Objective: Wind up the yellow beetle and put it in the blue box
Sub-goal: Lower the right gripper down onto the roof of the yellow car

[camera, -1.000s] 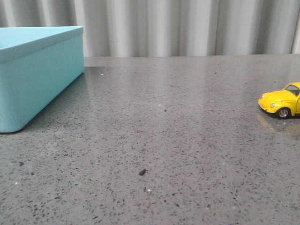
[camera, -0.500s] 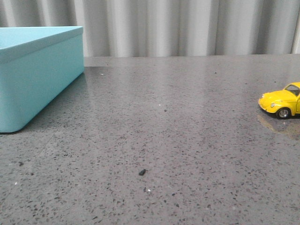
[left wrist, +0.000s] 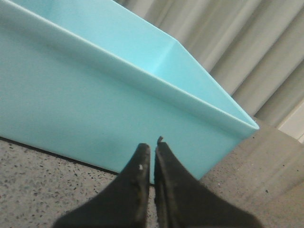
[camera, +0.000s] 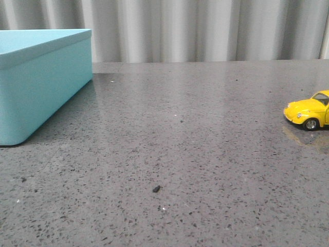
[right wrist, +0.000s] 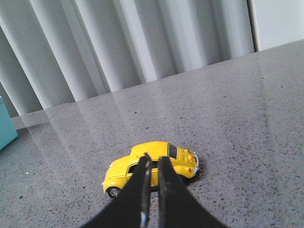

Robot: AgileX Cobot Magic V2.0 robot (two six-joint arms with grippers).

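Observation:
The yellow beetle [camera: 308, 114] stands on its wheels at the far right edge of the front view, its nose pointing left. The blue box [camera: 41, 87] stands at the far left of the table. Neither gripper shows in the front view. In the right wrist view my right gripper [right wrist: 155, 157] is shut and empty, its tips just short of the beetle's [right wrist: 142, 153] side. In the left wrist view my left gripper [left wrist: 153, 148] is shut and empty, low over the table and close to the outer wall of the box [left wrist: 95, 99].
The table [camera: 195, 134] is grey speckled stone with a small dark speck [camera: 156, 189] near the front middle. A pale pleated curtain [camera: 205, 31] closes off the back. A corner of the box [right wrist: 5, 126] shows at the edge of the right wrist view.

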